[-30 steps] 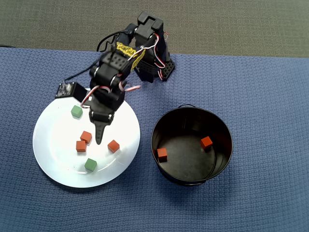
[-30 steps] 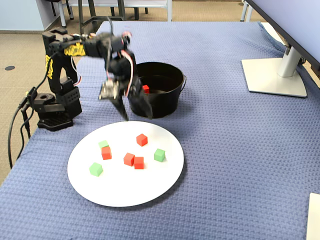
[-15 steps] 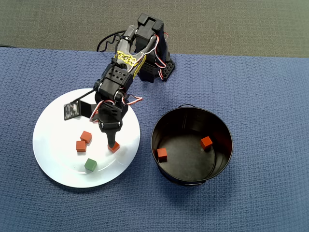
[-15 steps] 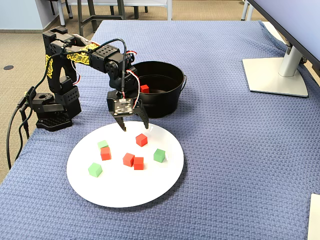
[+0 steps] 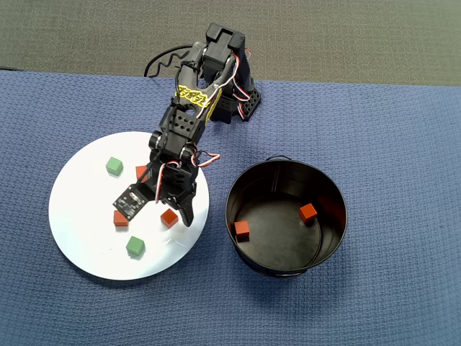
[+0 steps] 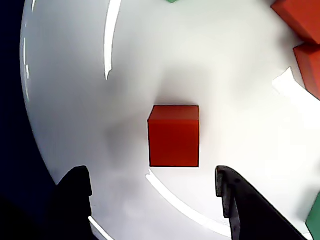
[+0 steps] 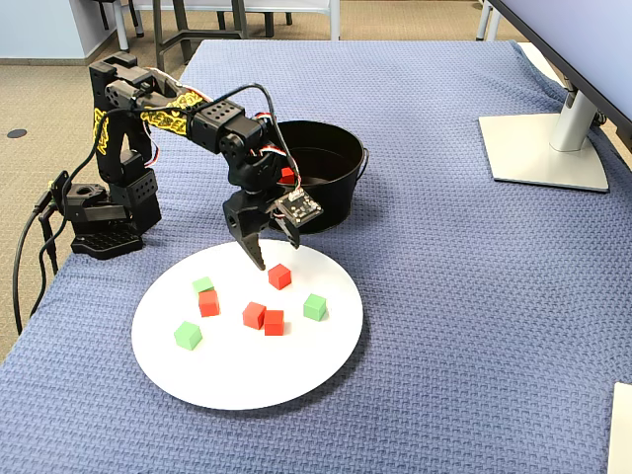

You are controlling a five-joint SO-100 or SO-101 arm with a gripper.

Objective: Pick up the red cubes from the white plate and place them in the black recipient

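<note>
In the overhead view a blue, waffle-textured cloth (image 5: 389, 144) covers the bench, and a strip of grey-green carpet (image 5: 346, 36) runs along the top edge; the white plate (image 5: 79, 245) lies at the left and the black recipient (image 5: 286, 216) just beside it at the right, the two apart; two red cubes lie inside the recipient, one at its left (image 5: 242, 231) and one toward the upper right (image 5: 307, 212); the arm (image 5: 189, 119), its base at the top centre, wears a yellow strip with dark marks too small to read; the gripper (image 5: 175, 214) hangs over the plate's right part with a red cube (image 5: 168, 217) close by its fingers; two more red cubes (image 5: 120, 218) (image 5: 141, 171) and two green cubes (image 5: 113, 166) (image 5: 135, 246) also lie on the plate.

In the wrist view the glossy plate (image 6: 75, 75) fills the picture; one red cube (image 6: 174, 135) sits between the two dark fingers (image 6: 75, 192), which stand wide apart and touch nothing; more red cubes (image 6: 300, 15) show at the upper right corner.

In the fixed view the cloth (image 7: 474, 326) drapes over the bench, tan floor (image 7: 39, 99) and furniture legs (image 7: 178, 25) lie beyond, and a monitor stand (image 7: 548, 148) rests at the right; the gripper (image 7: 265, 255) points down at the plate's (image 7: 247, 380) far edge, fingers spread, the nearest red cube (image 7: 280, 276) just below them; the recipient (image 7: 326, 188) stands behind.
</note>
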